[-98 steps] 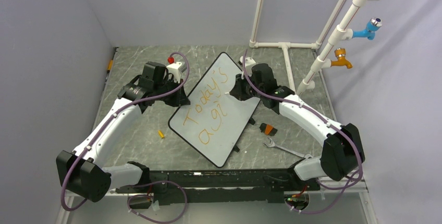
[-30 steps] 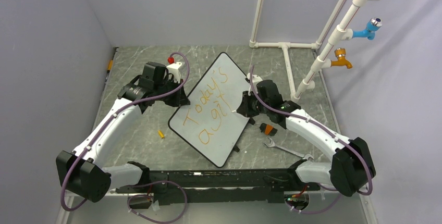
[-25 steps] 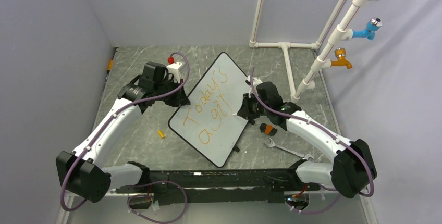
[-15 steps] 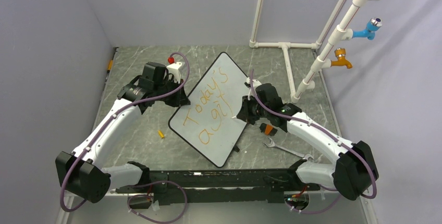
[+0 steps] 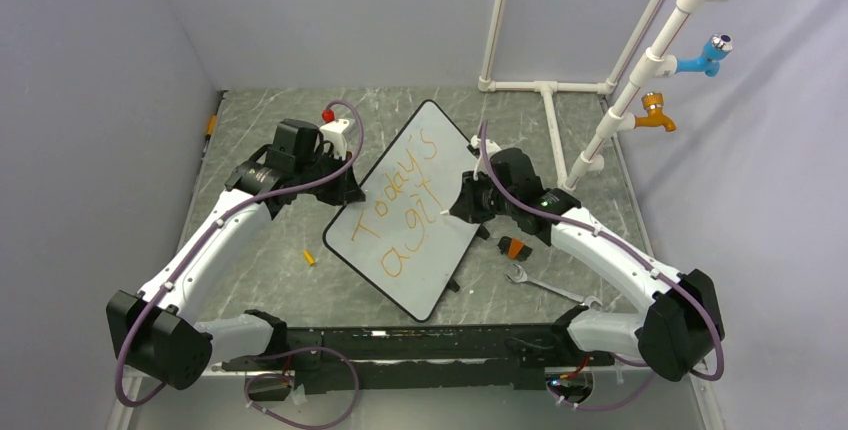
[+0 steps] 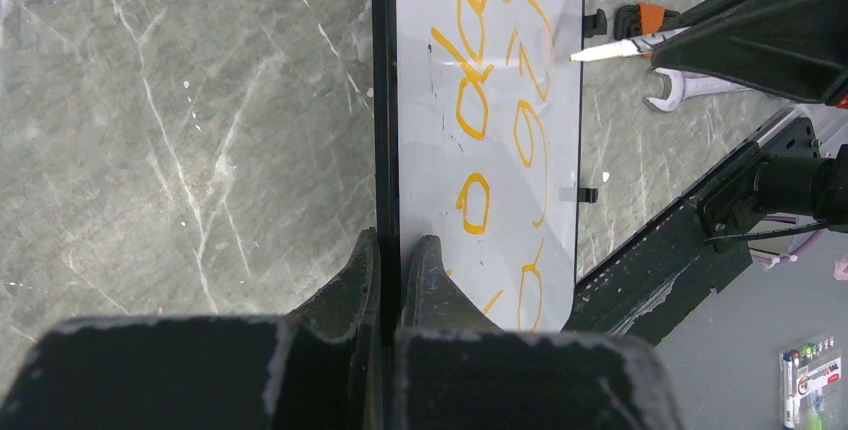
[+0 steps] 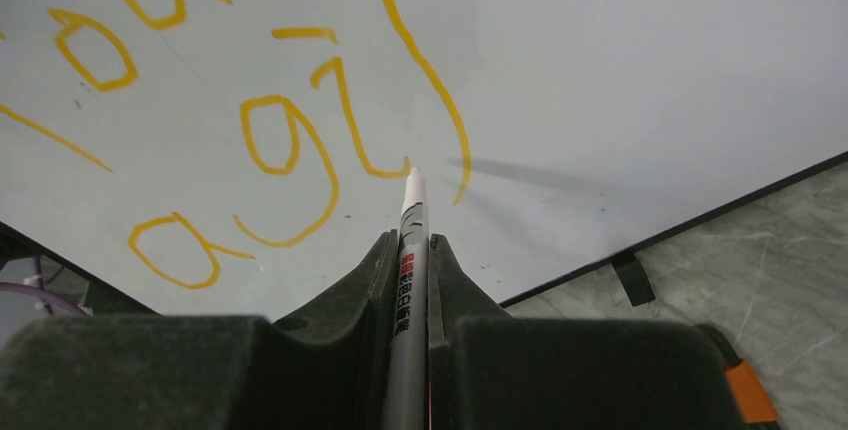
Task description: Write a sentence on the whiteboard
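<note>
On the table (image 5: 265,250), left pincer (image 6: 392,243) clamps the diagonal whiteboard (image 5: 420,262); right pincer (image 7: 412,240) clamps marker (image 7: 411,198).

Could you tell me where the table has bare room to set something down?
Bare: the grey marble table beyond the large white whiteboard, up to the white pipe frame. Crowded: right of it, by the silver wrench and orange-black tool.

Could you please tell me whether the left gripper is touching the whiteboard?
Touching. The left wrist view shows the left gripper shut on the black edge of the whiteboard, with one finger pressed against each side.
</note>
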### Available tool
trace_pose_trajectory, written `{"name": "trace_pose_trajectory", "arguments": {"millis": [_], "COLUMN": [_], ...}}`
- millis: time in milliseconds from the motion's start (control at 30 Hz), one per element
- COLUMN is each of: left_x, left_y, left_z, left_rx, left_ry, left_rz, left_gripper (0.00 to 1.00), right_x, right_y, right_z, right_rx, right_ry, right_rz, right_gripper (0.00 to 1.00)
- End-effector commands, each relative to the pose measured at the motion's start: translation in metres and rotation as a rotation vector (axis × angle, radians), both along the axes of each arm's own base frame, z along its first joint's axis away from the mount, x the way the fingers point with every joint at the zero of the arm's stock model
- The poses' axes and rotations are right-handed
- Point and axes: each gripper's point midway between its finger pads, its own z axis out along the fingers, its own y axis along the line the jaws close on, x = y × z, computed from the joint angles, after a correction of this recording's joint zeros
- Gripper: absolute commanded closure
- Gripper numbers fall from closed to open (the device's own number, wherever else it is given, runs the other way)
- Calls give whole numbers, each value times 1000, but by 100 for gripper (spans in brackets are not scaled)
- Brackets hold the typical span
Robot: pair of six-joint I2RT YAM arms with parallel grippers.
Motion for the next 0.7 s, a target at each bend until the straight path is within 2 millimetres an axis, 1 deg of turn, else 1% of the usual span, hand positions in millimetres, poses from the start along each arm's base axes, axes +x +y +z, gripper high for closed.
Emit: {"name": "trace_pose_trajectory", "arguments": {"millis": [0,133,300,500,667], "left_x": [13,13,13,13,13], "left_y": [27,27,27,27,27], "left_z": [-11,-9,-9,-9,-9], "left_rx": [167,164,162,162,162], "left_ry": [-86,-89,-90,-91,-90], "left_rz": [43,42,41,40,39], "left_gripper": [100,100,100,100,100], "right_x": [14,20,28,36,38], "right_y": [9,13,22,28,35], "right_z": [33,43,47,47,44], "right_rx": [33,47,60,65,75], "right_ry": [-79,-97,-102,-100,-91], "right_rz": [8,11,21,27,42], "right_gripper": [100,100,100,100,100]}}
